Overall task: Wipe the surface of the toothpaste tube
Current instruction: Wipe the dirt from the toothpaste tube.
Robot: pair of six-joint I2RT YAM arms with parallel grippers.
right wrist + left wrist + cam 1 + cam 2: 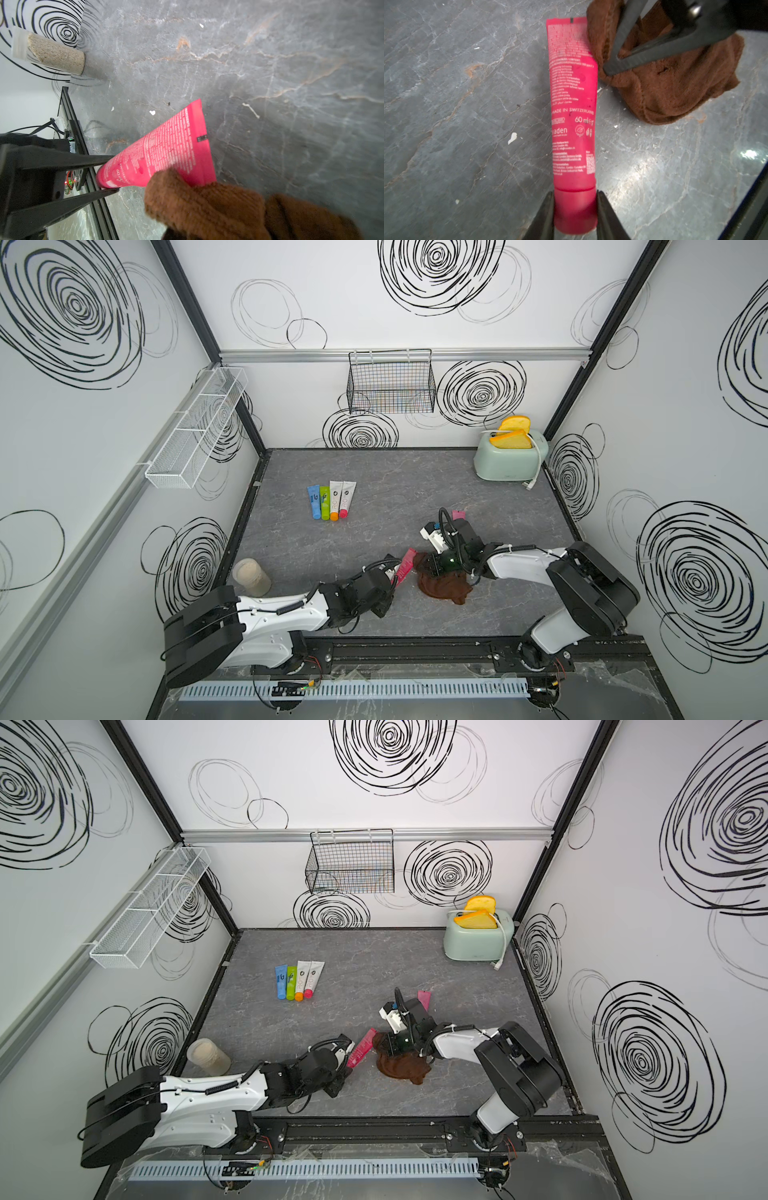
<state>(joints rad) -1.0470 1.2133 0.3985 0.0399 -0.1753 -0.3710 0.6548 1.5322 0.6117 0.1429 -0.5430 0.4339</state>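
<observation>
The left gripper (pixel 575 192) pinches the pink toothpaste tube (pixel 573 104) at its cap; the right gripper (pixel 610 68), clamped on the brown cloth (pixel 675 87), touches its crimped end.

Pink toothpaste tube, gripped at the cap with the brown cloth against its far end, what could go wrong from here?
The left gripper holds the pink tube only by its cap, so a sideways push from the brown cloth may swing or slip it loose.
The cloth, pinched in the right gripper, meets just one edge near the flat end, so most of the printed face might go unwiped.
</observation>
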